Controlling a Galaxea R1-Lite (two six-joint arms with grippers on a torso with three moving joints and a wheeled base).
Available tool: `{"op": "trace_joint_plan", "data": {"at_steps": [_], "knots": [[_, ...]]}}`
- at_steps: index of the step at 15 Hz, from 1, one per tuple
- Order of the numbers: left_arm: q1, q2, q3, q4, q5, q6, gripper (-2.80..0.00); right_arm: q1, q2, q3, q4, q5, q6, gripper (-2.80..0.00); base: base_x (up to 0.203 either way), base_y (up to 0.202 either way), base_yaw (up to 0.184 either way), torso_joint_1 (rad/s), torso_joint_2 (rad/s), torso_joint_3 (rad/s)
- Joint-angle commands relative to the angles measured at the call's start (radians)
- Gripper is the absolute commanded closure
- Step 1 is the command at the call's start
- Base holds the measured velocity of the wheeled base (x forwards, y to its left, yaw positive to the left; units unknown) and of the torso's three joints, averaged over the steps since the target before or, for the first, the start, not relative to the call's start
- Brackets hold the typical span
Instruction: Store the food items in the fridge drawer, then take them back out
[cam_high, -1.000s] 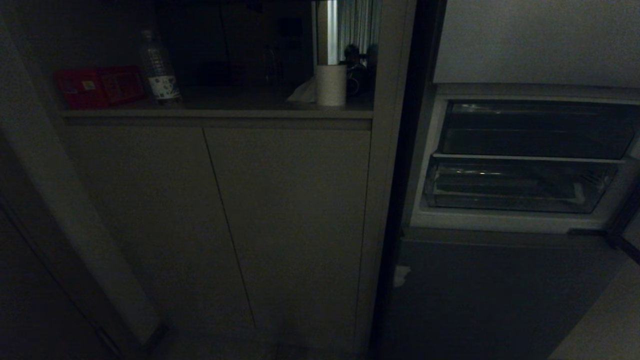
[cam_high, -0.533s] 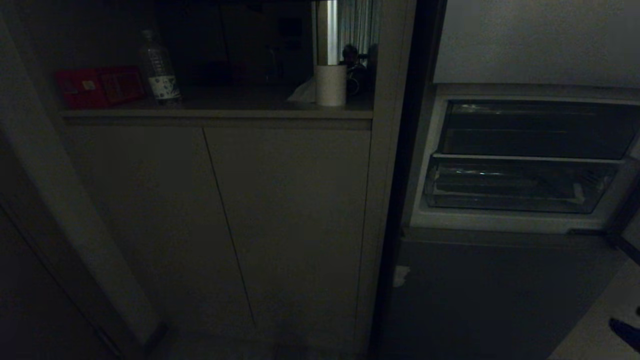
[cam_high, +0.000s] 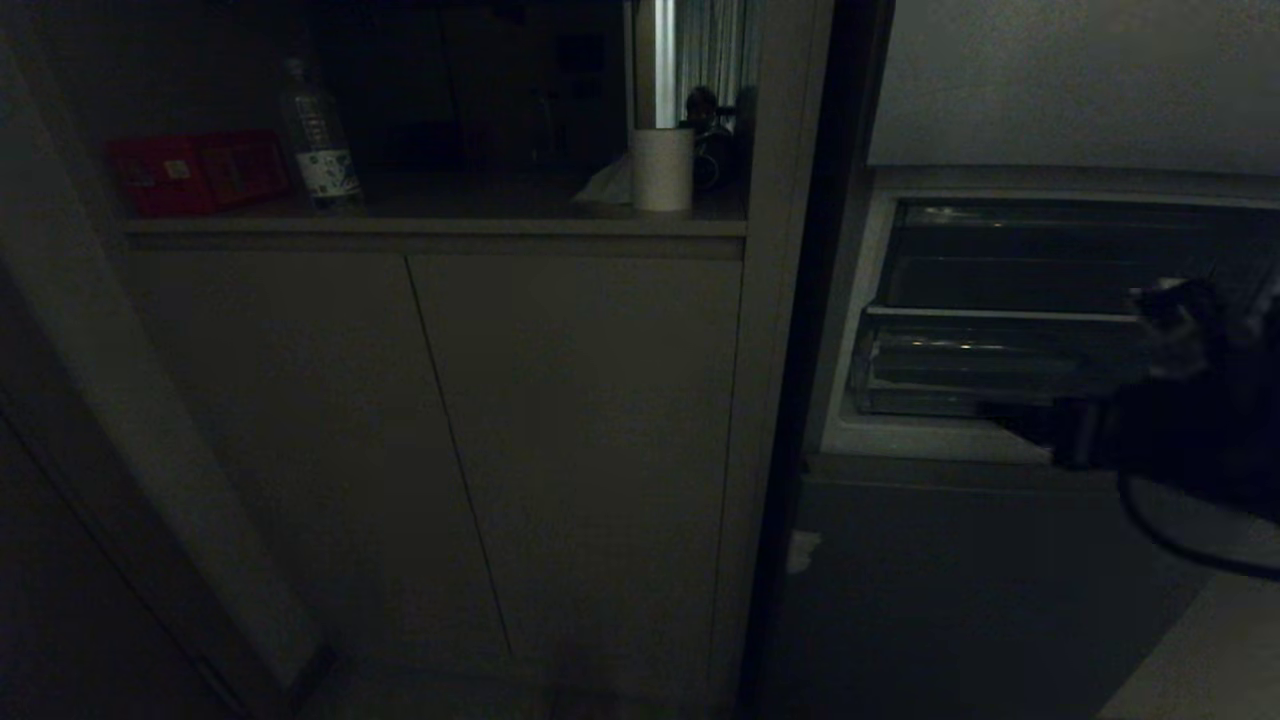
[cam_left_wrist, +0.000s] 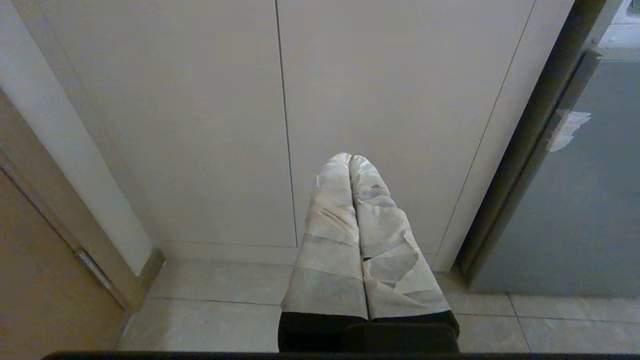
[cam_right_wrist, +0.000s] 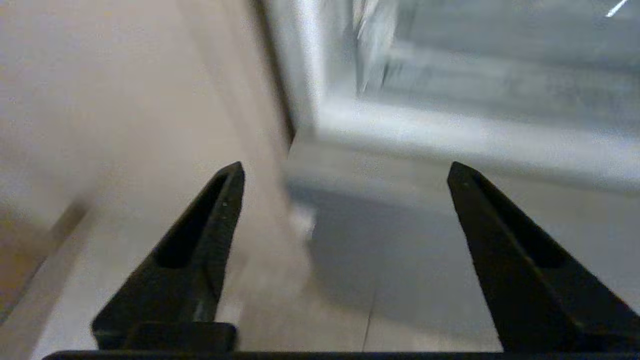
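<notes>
The fridge (cam_high: 980, 590) stands at the right, dark grey, its middle compartment open. Inside, the clear fridge drawer (cam_high: 950, 400) sits under a second clear bin. The food items (cam_high: 200, 172), red and side by side, lie on the cabinet shelf at far left. My right arm (cam_high: 1180, 430) reaches in from the right edge, in front of the drawer's right part. In the right wrist view my right gripper (cam_right_wrist: 345, 167) is open and empty, facing the fridge drawer. My left gripper (cam_left_wrist: 350, 157), shut with taped fingers, hangs low before the cabinet doors.
A clear water bottle (cam_high: 318, 135) stands beside the red items, and a paper roll (cam_high: 661, 168) stands at the shelf's right end. Pale cabinet doors (cam_high: 570, 450) fill the middle. A tape scrap (cam_high: 802, 550) marks the fridge's edge. Tiled floor (cam_left_wrist: 215, 310) lies below.
My right arm has risen from the lower right corner into the head view and now covers the right part of the drawer. Nothing else has moved.
</notes>
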Motion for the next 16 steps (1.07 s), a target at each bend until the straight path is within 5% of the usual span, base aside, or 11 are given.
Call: {"op": "trace_joint_plan", "data": {"at_steps": [1,4,8,16], "knots": [[0.000,0.002,0.000,0.000,0.000,-0.001,0.00,0.037,0.290,-0.137,-0.096,-0.064,0.013,-2.80,0.000,0.000,0.000,0.000,0.00,0.000],[0.000,0.002,0.000,0.000,0.000,-0.001,0.00,0.077,0.441,-0.306,-0.170,-0.199,0.023,-2.80,0.000,0.000,0.000,0.000,0.00,0.000],[0.000,0.002,0.000,0.000,0.000,-0.001,0.00,0.086,0.516,-0.403,-0.180,-0.280,0.016,-2.80,0.000,0.000,0.000,0.000,0.00,0.000],[0.000,0.002,0.000,0.000,0.000,-0.001,0.00,0.083,0.588,-0.461,-0.228,-0.295,0.026,-2.80,0.000,0.000,0.000,0.000,0.00,0.000]]}}
